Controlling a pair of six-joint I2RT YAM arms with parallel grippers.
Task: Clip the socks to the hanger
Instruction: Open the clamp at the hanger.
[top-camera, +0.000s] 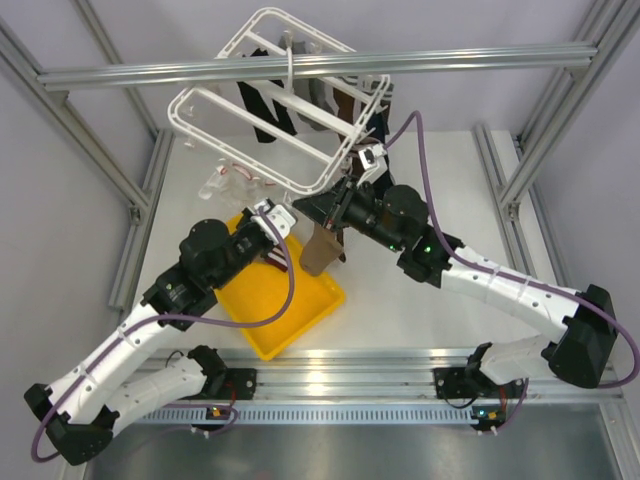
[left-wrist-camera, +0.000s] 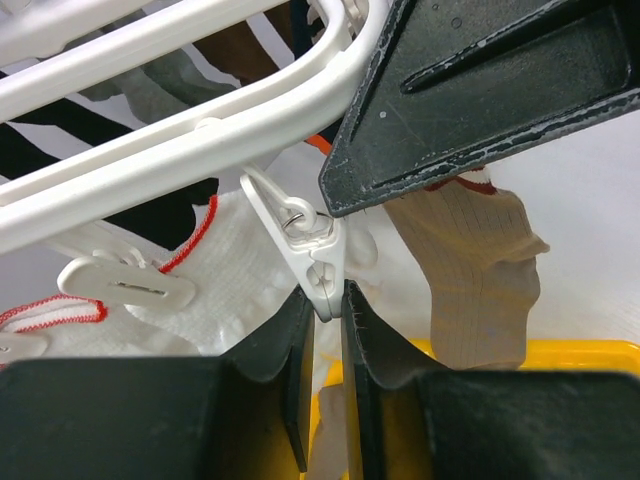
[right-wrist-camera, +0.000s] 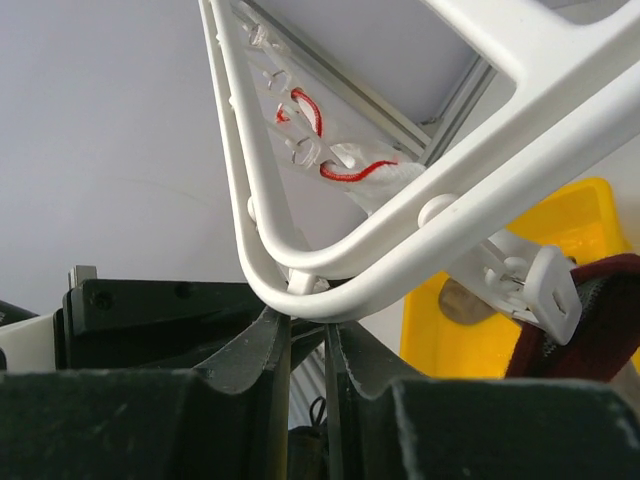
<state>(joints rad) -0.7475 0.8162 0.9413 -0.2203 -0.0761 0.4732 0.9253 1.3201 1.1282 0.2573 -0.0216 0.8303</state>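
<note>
the right gripper (right-wrist-camera: 308, 378) is seen with its black fingers (right-wrist-camera: 262, 365) set nearly together, just a thin slit left, tips tucked right under the rounded corner of the big white plastic drying frame (right-wrist-camera: 300, 275). a white plastic clip (right-wrist-camera: 540, 285) is hung off the bar, right against a dark maroon fabric sock (right-wrist-camera: 592, 322). a yellow plastic tray (right-wrist-camera: 585, 215) is seen behind.

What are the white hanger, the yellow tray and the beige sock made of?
White hanger: probably moulded plastic, smooth, slightly glossy, rounded edges.
Yellow tray: likely plastic too, uniform colour, soft sheen.
Beige sock: knitted fabric, matte, fine ribbing visible.
</note>
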